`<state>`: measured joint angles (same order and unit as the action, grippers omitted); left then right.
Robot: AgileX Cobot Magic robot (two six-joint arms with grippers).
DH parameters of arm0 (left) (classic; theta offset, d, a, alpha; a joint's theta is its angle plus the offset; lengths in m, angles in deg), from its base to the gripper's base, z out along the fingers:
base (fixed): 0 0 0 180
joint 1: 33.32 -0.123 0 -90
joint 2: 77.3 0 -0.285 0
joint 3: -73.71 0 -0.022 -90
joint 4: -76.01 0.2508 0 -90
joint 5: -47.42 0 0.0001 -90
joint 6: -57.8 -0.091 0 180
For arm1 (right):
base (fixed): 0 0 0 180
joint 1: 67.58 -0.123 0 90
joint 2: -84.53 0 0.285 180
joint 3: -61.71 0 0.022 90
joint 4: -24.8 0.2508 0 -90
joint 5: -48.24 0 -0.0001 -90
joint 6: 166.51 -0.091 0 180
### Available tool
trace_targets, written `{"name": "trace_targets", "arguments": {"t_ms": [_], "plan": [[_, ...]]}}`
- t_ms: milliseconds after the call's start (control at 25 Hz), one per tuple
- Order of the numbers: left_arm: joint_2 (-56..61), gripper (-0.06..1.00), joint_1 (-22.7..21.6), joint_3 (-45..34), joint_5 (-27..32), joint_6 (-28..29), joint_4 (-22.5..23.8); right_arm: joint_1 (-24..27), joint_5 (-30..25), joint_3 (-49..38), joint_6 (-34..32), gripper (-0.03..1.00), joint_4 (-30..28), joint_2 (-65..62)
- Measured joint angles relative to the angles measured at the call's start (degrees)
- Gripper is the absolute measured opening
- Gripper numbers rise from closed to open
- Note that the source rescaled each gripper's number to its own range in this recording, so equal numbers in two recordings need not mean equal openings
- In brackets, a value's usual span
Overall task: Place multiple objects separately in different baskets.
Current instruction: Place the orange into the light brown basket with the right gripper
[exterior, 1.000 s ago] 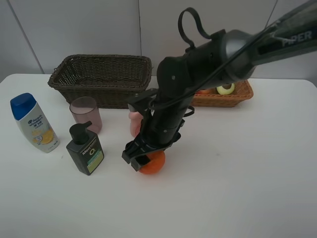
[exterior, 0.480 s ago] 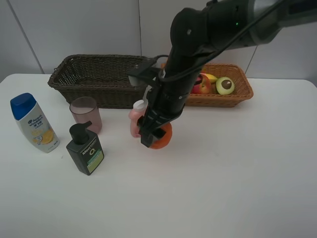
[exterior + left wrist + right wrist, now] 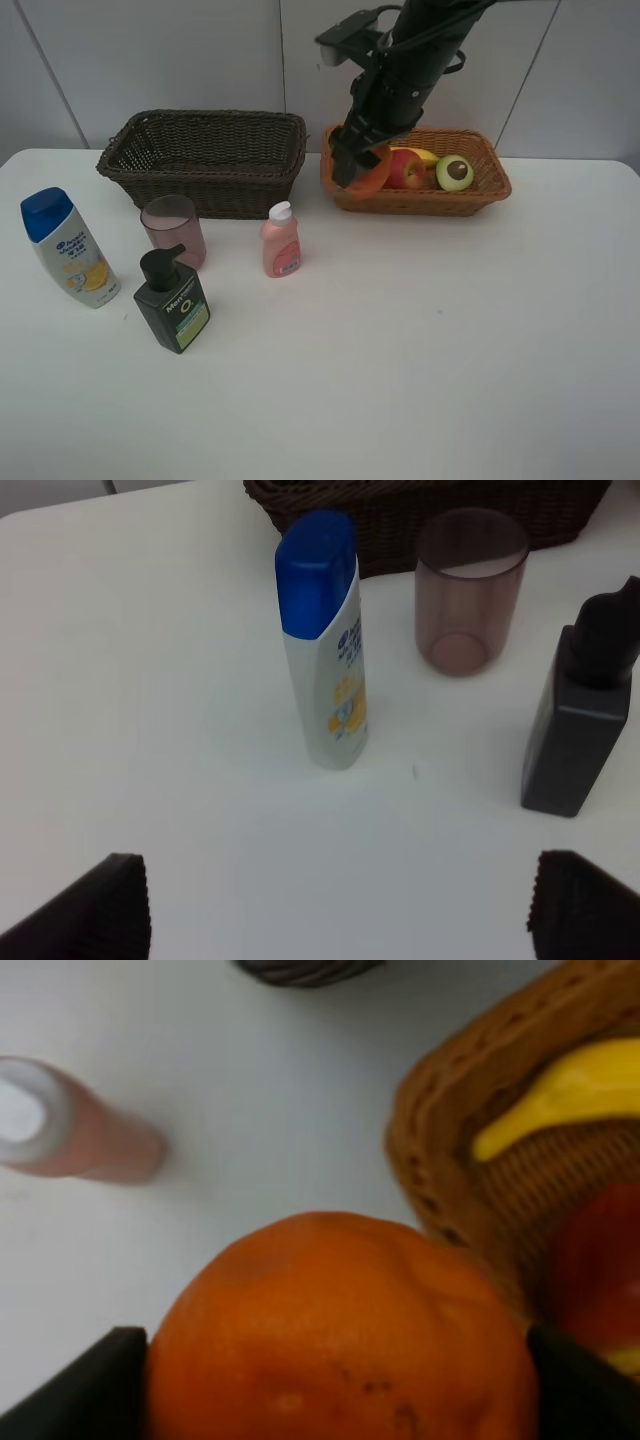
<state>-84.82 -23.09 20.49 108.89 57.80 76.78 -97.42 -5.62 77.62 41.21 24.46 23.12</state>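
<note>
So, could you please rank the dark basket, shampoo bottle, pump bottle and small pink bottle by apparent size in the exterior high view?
1. dark basket, by far.
2. shampoo bottle and pump bottle: look alike in size, and the pump bottle stands nearer the camera, so no ranking.
3. small pink bottle, smallest.

Colours on white desk (image 3: 450, 350)
Vivid orange (image 3: 340, 1330), yellow banana (image 3: 415, 154); orange-tan basket (image 3: 480, 195), dark brown basket (image 3: 200, 160); white shampoo bottle (image 3: 65, 250), blue cap.
</note>
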Motion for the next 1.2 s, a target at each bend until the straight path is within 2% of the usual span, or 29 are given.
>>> {"name": "trace_targets", "arguments": {"t_ms": [280,600,920,1200], "plan": [[0.0,1.00,0.0,0.0,0.0,0.0,0.0,8.8,5.2,1.4,0.0,0.65,-1.3,0.0],[0.0,1.00,0.0,0.0,0.0,0.0,0.0,17.4,15.1,1.5,0.0,0.65,-1.5,0.0],[0.0,1.00,0.0,0.0,0.0,0.0,0.0,20.6,21.9,1.5,0.0,0.65,-1.4,0.9],[0.0,1.00,0.0,0.0,0.0,0.0,0.0,20.7,24.5,1.5,0.0,0.65,-0.3,6.2]]}}
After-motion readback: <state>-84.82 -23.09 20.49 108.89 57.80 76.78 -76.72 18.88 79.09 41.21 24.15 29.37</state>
